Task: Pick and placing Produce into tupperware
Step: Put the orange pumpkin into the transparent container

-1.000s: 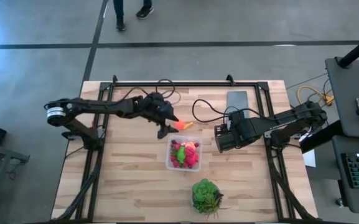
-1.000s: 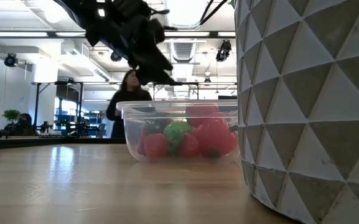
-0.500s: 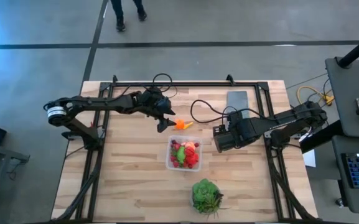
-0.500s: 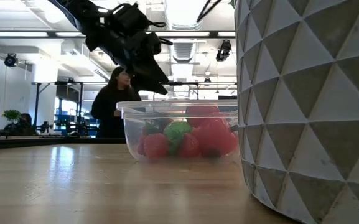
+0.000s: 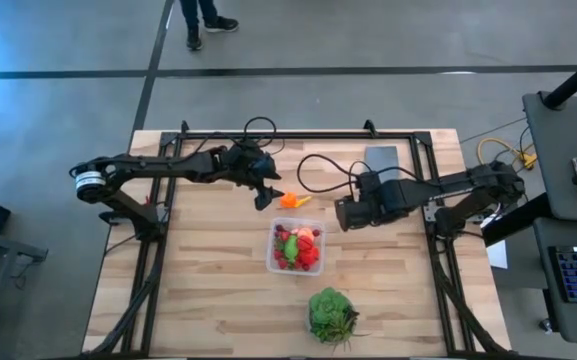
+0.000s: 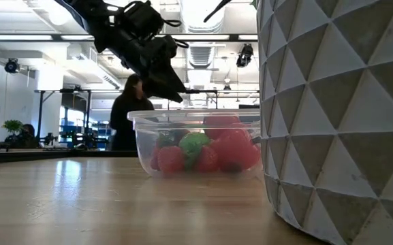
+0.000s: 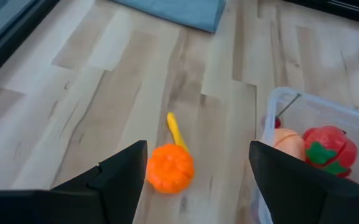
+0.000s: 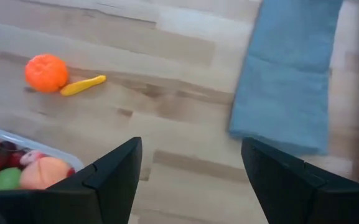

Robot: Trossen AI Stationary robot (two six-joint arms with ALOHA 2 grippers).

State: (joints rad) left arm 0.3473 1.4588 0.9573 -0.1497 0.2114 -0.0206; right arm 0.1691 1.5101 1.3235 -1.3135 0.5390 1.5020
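Green plant (image 5: 329, 315) in faceted pot; blue folded cloth.

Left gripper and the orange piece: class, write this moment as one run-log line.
left gripper: open, above orange piece | orange piece: on table, outside tupperware | right gripper: open, moving

The tupperware (image 7: 303, 134) is cut off by the edge in the left wrist view — only one corner shows. In the low view, a big white pot (image 6: 336, 122) with a triangle pattern blocks its right side. The person (image 5: 206, 20) on the floor shows only legs and shoes in the high view — the rest is cut off. The berries (image 5: 290, 260) are too tiny to count.
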